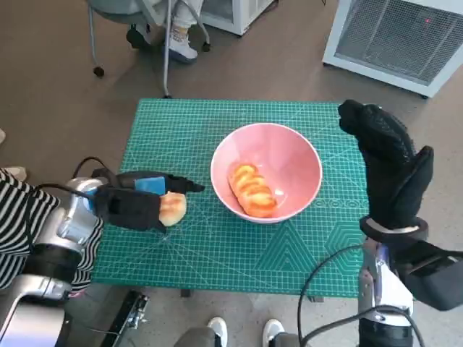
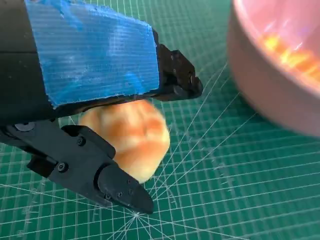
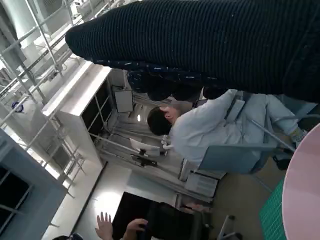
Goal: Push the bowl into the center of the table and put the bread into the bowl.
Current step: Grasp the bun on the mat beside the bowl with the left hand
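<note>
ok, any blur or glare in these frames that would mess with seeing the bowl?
Left wrist view: the pink bowl is soft and out of focus with glare on its inside, while the left hand and bread roll are sharp. Head view: the bowl is crisp, evenly lit. Right wrist view: bright backlit windows.

**Around the Counter: Mat, Chair, Bystanders**

A green cutting mat [image 1: 239, 246] with a white grid covers the counter at the centre of the head view. At the upper left stand a wheeled chair [image 1: 108, 29] and a person's white shoe [image 1: 181, 47]. A white slatted appliance [image 1: 398, 40] fills the upper right. A striped sleeve [image 1: 18, 217] shows at left. Two shoe tips [image 1: 242, 331] peek in at the bottom edge.
</note>
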You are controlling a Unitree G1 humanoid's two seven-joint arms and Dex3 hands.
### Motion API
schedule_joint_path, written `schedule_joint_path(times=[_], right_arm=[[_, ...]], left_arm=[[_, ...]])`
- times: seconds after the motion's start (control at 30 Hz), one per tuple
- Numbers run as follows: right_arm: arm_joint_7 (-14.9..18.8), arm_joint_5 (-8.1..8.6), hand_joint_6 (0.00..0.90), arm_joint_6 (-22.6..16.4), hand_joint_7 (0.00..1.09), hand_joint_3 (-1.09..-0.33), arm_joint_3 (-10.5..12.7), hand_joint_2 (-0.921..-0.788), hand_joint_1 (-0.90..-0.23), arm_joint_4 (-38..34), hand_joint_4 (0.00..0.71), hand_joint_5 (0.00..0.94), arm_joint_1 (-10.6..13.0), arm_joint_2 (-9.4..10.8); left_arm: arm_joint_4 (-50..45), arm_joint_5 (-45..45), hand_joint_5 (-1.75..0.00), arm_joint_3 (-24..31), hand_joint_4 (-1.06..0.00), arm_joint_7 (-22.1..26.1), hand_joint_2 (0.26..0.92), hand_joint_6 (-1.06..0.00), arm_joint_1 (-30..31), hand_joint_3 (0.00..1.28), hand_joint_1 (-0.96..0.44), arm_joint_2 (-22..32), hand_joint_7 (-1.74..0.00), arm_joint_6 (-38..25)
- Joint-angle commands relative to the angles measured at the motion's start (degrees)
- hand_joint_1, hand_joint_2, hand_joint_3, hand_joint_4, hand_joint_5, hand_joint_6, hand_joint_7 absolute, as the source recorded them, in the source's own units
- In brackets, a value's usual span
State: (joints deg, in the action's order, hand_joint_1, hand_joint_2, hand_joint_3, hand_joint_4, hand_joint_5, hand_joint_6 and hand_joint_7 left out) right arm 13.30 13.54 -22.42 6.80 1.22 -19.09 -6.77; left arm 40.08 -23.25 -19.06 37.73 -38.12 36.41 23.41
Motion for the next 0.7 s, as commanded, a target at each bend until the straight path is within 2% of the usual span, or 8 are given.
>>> schedule_joint_path(times=[0.03, 0.23, 0.33, 0.37, 0.43, 0.5, 0.6, 0.7], right_arm=[[0.4, 0.46, 0.145, 1.2, 0.36, -0.691, 0.3, -0.921, -0.714, 0.3, 0.213, 0.000, 1.6, -0.5], [0.2, 0.21, 0.144, 1.4, 0.36, -0.691, 0.3, -0.921, -0.718, 0.8, 0.212, 0.000, 1.9, -0.5], [0.2, 0.13, 0.143, 1.4, 0.36, -0.692, 0.3, -0.921, -0.718, 1.0, 0.212, 0.000, 2.1, -0.5], [0.2, 0.08, 0.143, 1.4, 0.36, -0.692, 0.3, -0.921, -0.718, 0.9, 0.212, 0.000, 2.0, -0.5], [0.1, 0.01, 0.143, 1.3, 0.36, -0.694, 0.4, -0.921, -0.718, 0.7, 0.212, 0.000, 2.0, -0.5], [0.1, -0.03, 0.142, 1.3, 0.36, -0.695, 0.4, -0.921, -0.717, 0.6, 0.212, 0.000, 1.9, -0.4], [0.1, -0.01, 0.142, 1.3, 0.37, -0.696, 0.4, -0.921, -0.717, 0.6, 0.211, 0.000, 1.9, -0.4], [0.1, -0.01, 0.141, 1.2, 0.37, -0.696, 0.4, -0.921, -0.717, 0.6, 0.211, 0.000, 1.9, -0.4]], left_arm=[[2.0, -3.0, -0.06, -1.7, -0.43, -1.9, 0.765, -0.52, -1.4, 0.01, 0.01, -0.4, -0.08, 0.6], [2.9, -6.0, -0.12, -3.3, -0.67, -4.1, 0.807, -0.67, -1.9, 0.02, 0.05, -0.2, -0.17, 0.5], [2.9, -6.6, -0.22, -3.7, -0.79, -4.6, 0.838, -0.60, -2.1, 0.01, 0.06, 0.2, -0.58, 0.7], [2.7, -6.9, -0.26, -3.7, -0.79, -4.8, 0.842, -0.59, -2.3, 0.01, 0.06, 0.5, -0.63, 0.8], [2.4, -7.3, -0.77, -3.7, -0.73, -5.0, 0.888, -0.55, -2.6, 0.07, 0.02, 0.8, -1.03, 0.9], [2.0, -7.5, -0.96, -3.6, -0.71, -5.1, 0.904, -0.53, -2.8, 0.09, 0.01, 1.3, -1.16, 1.0], [0.5, -7.4, -1.12, -3.0, -0.71, -5.5, 0.914, -0.54, -2.9, 0.10, 0.00, 2.1, -1.19, 1.2], [-2.0, -6.5, -1.17, -1.8, -0.72, -5.6, 0.917, -0.56, -2.6, 0.09, 0.00, 3.2, -1.17, 1.2]])
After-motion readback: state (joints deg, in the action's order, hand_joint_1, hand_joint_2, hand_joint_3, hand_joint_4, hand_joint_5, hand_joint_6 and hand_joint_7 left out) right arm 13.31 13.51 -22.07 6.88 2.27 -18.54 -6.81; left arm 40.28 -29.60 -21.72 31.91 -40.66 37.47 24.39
